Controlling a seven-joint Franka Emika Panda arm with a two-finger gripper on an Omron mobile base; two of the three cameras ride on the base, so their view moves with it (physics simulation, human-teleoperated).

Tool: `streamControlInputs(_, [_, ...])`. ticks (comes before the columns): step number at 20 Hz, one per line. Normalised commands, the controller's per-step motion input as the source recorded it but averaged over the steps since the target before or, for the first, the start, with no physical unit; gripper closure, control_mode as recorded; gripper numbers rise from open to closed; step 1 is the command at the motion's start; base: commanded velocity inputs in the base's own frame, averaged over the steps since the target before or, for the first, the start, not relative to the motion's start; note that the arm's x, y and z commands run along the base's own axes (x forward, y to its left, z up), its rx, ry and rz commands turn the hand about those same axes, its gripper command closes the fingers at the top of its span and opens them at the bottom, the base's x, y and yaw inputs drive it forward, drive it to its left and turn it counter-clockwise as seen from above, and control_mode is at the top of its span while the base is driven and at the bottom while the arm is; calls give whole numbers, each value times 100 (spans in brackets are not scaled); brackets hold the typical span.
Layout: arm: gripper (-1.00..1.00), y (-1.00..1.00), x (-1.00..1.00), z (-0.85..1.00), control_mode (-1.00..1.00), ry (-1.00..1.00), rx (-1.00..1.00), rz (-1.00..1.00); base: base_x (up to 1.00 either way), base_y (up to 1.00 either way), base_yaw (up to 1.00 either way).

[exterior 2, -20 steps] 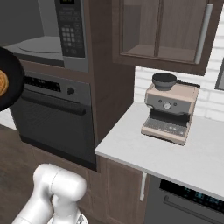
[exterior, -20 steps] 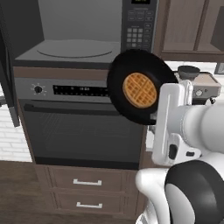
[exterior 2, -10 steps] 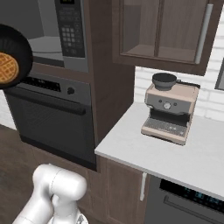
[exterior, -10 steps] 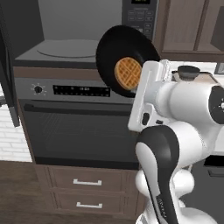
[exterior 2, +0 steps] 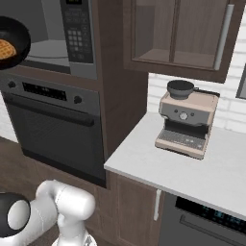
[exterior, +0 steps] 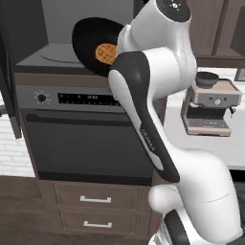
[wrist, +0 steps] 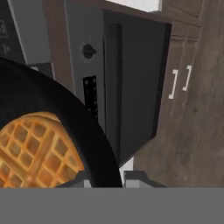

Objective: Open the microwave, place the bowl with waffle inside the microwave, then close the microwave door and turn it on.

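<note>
The microwave stands open, its grey cavity and round glass turntable in sight; its keypad panel is at the right. The microwave door hangs swung out at the far left. The black bowl with waffle is tipped steeply in front of the cavity's right half, level with the turntable. The waffle lies against its inside. The same bowl sits at the left edge of the right base view. My gripper is shut on the bowl's rim, beside the waffle.
Below the microwave is the black-windowed oven with a knob and bar handle, and drawers under it. A beige coffee machine stands on the white counter to the right, under wall cabinets.
The arm has risen and swung left, carrying the bowl from in front of the oven's control strip up to the cavity opening. The bowl stays tilted with the waffle in it.
</note>
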Motion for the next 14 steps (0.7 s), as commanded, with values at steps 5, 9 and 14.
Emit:
streamControlInputs(5, [100, 5, 35, 37, -100, 10, -17, -5, 0, 0, 0])
streamControlInputs(9, [100, -1, 19, -32, -100, -2, -22, -10, 0, 0, 0])
streamControlInputs(14, [100, -29, 0, -100, -100, -7, -12, -4, 0, 0, 0])
